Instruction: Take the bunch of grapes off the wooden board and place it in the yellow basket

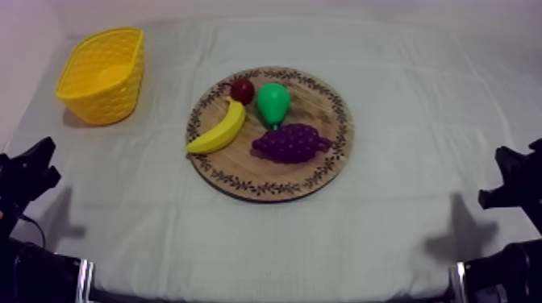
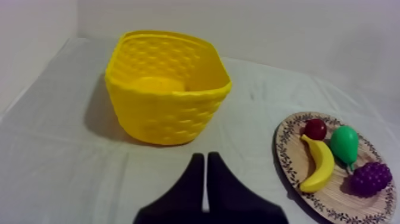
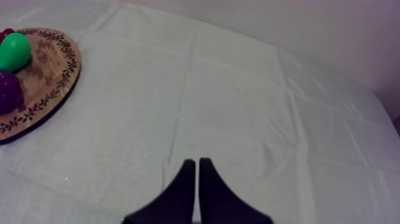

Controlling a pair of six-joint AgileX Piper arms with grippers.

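A purple bunch of grapes (image 1: 291,143) lies on the near right part of the round wooden board (image 1: 323,173) at the table's middle. The yellow basket (image 1: 102,74) stands empty at the far left. My left gripper (image 1: 32,165) is raised at the left edge, well away from the board. In the left wrist view its fingers (image 2: 206,179) lie together as a narrow wedge, shut on nothing, a short way in front of the basket (image 2: 168,87), with the grapes (image 2: 370,178) off to the side. My right gripper (image 3: 197,182) is shut too, over bare cloth.
On the board also lie a banana (image 1: 219,129), a green pear (image 1: 273,102) and a small red fruit (image 1: 242,89). Grey-white cloth spreads all round the board. The right arm (image 1: 516,181) sits low at the right edge.
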